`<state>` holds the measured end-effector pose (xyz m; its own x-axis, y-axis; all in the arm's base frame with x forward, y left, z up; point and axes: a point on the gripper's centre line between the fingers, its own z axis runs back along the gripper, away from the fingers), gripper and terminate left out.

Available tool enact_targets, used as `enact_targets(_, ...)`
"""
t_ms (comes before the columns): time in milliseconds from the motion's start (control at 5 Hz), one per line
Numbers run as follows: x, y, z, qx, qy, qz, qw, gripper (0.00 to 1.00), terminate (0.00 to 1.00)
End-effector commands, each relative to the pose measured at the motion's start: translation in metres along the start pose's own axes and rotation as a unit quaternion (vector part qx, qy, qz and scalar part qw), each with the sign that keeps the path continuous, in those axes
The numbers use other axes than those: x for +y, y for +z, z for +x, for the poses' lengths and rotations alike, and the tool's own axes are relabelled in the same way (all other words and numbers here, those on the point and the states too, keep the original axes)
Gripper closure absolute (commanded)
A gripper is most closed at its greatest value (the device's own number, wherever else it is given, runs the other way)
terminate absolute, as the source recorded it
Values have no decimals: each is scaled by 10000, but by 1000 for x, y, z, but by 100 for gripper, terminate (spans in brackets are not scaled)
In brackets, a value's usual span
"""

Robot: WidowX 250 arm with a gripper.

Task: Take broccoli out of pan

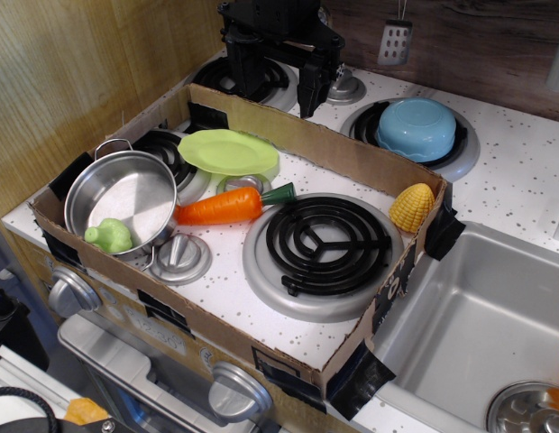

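One small light-green lumpy plastic broccoli [109,235] is seen lying inside the shiny round stainless-steel pan [123,200], against the near wall of the pan, with its stubby stem pointing left. The pan is tilted and rests on the front-left part of the white speckled counter [252,298], partly over a black coil burner, within a low brown cardboard wall [325,149] that fences the stove area. Just beside the pan's right rim an orange plastic carrot with a green top [224,207] is laid, and behind it a flat light-green plate [227,151] is set. A yellow corn cob [412,207] is propped in the right corner of the cardboard wall. Beyond the wall an upturned blue bowl [417,128] sits on the rear right burner. The black gripper [275,86] is held high over the rear left burner, well apart from the pan; its jaws are seen standing apart, with nothing between them.
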<state>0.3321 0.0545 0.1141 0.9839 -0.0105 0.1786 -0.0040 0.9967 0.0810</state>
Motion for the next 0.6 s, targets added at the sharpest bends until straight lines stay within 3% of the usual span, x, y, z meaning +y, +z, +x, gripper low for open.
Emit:
enact_targets(0,0,0,0,0,0,0,10000,0,0)
enact_targets(200,27,6,-11,116,149,184,9997,0,0)
enact_targets(400,42,-1,-41,269,273,162,9991,0,0)
